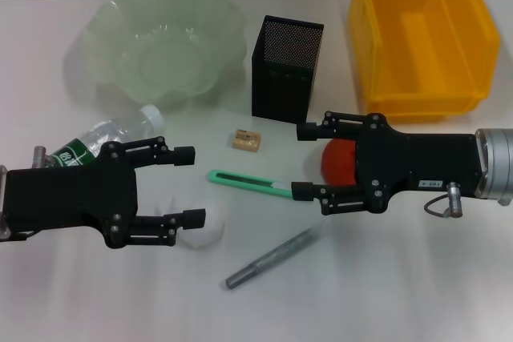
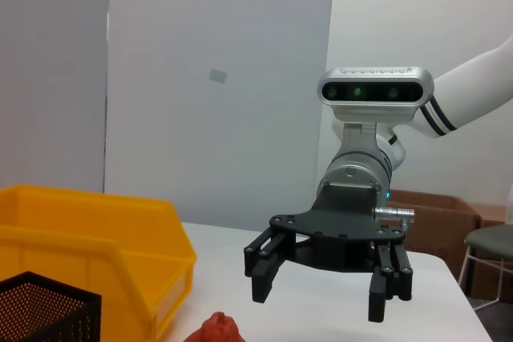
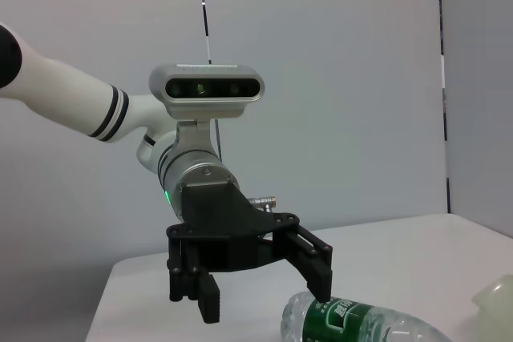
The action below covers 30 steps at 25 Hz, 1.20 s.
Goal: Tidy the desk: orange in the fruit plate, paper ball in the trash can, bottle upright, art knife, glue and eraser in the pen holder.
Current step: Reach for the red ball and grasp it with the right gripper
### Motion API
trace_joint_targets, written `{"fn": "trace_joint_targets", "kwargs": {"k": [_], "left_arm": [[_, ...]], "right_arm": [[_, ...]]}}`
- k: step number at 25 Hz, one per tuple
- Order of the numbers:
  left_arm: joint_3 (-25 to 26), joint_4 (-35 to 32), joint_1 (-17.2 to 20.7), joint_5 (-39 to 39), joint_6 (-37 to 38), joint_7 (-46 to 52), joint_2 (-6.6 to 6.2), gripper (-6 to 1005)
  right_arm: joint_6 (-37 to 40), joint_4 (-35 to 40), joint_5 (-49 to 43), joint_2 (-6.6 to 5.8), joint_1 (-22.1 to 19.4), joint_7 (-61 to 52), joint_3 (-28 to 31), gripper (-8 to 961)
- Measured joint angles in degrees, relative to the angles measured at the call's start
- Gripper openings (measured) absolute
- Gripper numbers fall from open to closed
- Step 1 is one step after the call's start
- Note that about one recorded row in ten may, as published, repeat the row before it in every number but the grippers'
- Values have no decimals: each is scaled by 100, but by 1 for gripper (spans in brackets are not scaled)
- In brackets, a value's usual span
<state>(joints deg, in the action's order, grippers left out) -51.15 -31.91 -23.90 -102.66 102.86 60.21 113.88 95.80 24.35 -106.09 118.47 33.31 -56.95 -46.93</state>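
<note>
Head view: left gripper [image 1: 191,185] spread wide, empty, lower left over paper ball [image 1: 200,228] beside toppled bottle [image 1: 104,139]; right gripper [image 1: 303,160] also spread, empty, right of centre over orange [image 1: 340,161], art knife [image 1: 248,183] just beside its fingertips. Left wrist view: right gripper [image 2: 321,286] hanging spread above orange [image 2: 215,331] at bottom edge. Right wrist view: left gripper [image 3: 264,287] spread above bottle [image 3: 361,322] lower right; likely risks: nudging knife on descent, rolling bottle or orange.
</note>
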Motion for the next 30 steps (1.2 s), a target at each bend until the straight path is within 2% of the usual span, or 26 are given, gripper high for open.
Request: {"fn": "trace_joint_targets", "kwargs": {"k": [30], "left_arm": [[44,17,-18,0,-20,0,29,812]], "right_arm": [[0,61,-86,0,0,0,0,808]]}}
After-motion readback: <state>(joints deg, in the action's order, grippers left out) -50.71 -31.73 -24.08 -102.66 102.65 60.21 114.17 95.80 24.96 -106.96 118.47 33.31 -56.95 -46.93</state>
